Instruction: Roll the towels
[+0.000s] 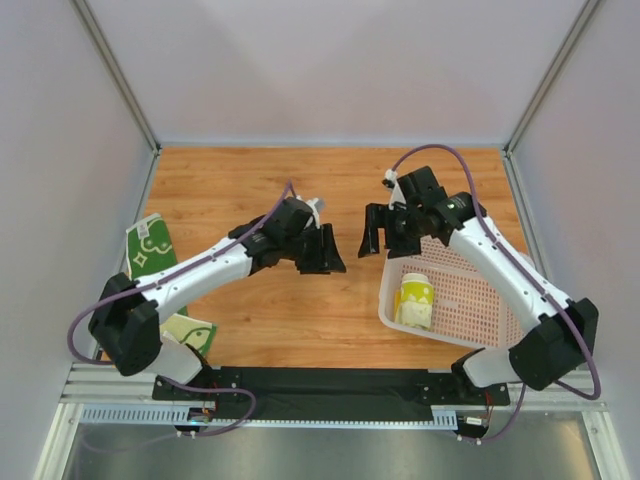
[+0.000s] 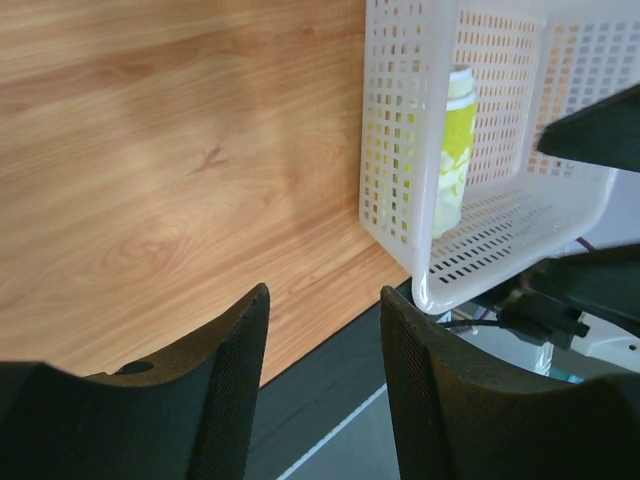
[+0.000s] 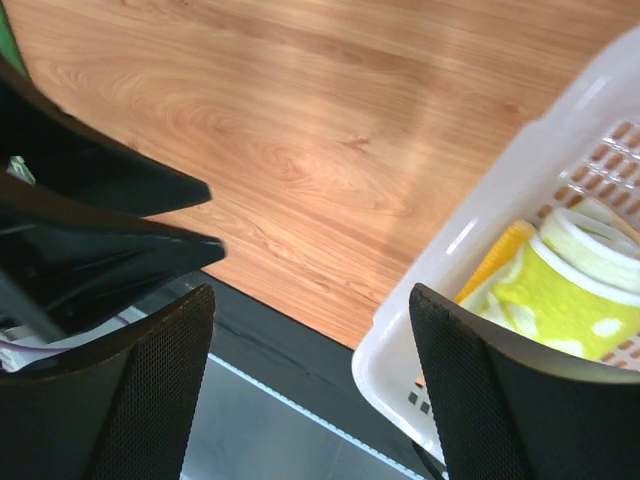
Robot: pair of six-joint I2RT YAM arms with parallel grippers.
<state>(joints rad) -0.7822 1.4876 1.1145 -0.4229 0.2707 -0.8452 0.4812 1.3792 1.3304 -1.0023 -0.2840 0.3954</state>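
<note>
A pale yellow towel [image 1: 415, 300] with yellow-green prints stands rolled up in the white perforated basket [image 1: 480, 300]. The left wrist view shows that rolled towel [image 2: 455, 150] through the basket wall [image 2: 390, 150]. In the right wrist view it [image 3: 560, 290] lies just behind the basket rim [image 3: 450, 260]. A dark green towel [image 1: 150, 245] with cream prints lies flat at the table's left edge. My left gripper [image 1: 328, 260] [image 2: 323, 295] hovers open and empty over mid-table. My right gripper [image 1: 382, 245] [image 3: 310, 295] is open and empty at the basket's far-left corner.
A pale green printed cloth [image 1: 190, 330] shows beside the left arm's base, partly hidden by the arm. The two grippers face each other a short gap apart. Grey walls enclose the wooden table [image 1: 260, 190] on three sides. A black rail [image 1: 320, 385] runs along the near edge.
</note>
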